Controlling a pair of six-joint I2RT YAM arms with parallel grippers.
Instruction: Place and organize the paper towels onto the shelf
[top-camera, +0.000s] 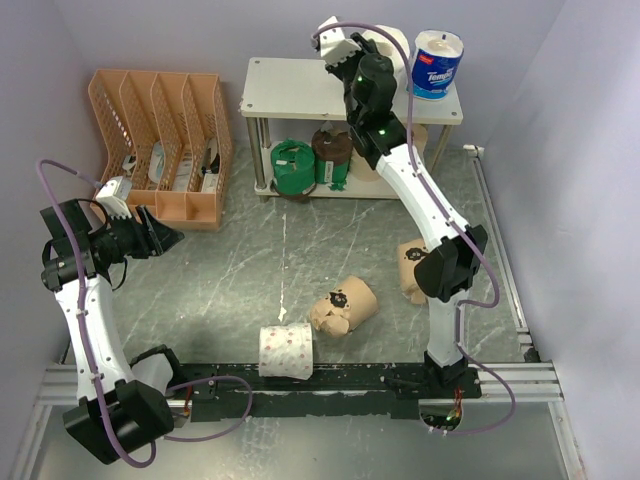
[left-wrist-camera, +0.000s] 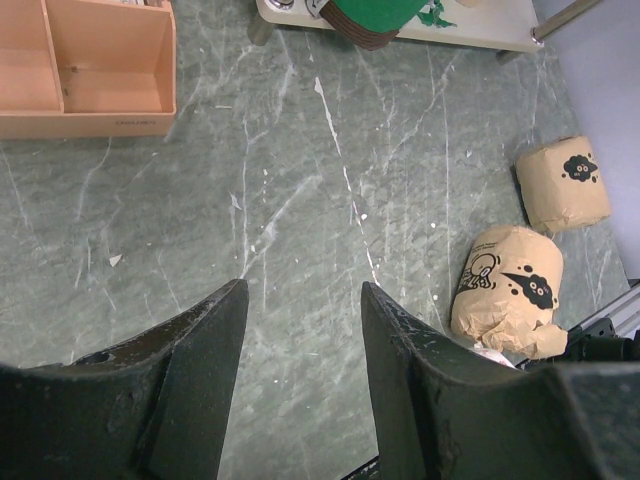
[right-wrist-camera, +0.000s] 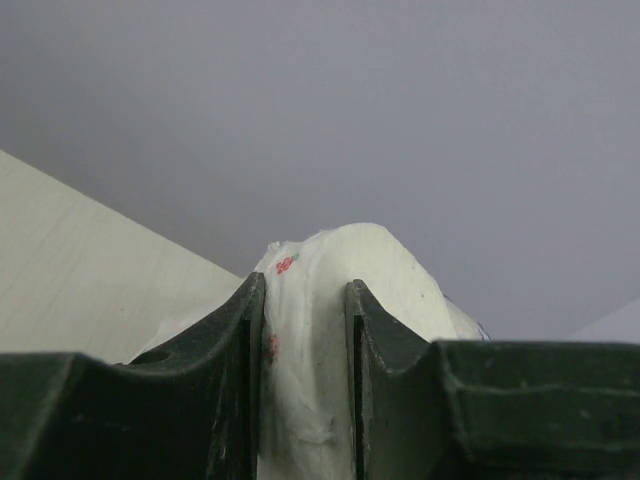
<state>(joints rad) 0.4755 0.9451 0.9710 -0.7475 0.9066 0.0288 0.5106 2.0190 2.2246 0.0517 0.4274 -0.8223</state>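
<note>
The shelf (top-camera: 300, 88) stands at the back with pale boards. A blue-white roll (top-camera: 438, 63) stands on its top right. A green roll (top-camera: 292, 166) and a dark brown roll (top-camera: 332, 156) sit on its lower tier. My right gripper (right-wrist-camera: 305, 300) is shut on a white speckled roll (right-wrist-camera: 345, 270), held over the shelf top beside the blue-white roll; the roll (top-camera: 392, 42) is mostly hidden behind the arm in the top view. My left gripper (left-wrist-camera: 300, 300) is open and empty above the floor at the left. Two kraft rolls (top-camera: 343, 305) (top-camera: 412, 268) and a white speckled roll (top-camera: 286, 351) lie on the floor.
An orange slotted organizer (top-camera: 160, 140) stands left of the shelf. A black rail (top-camera: 330, 380) runs along the near edge. The kraft rolls also show in the left wrist view (left-wrist-camera: 510, 290) (left-wrist-camera: 565, 185). Grey walls close in on both sides.
</note>
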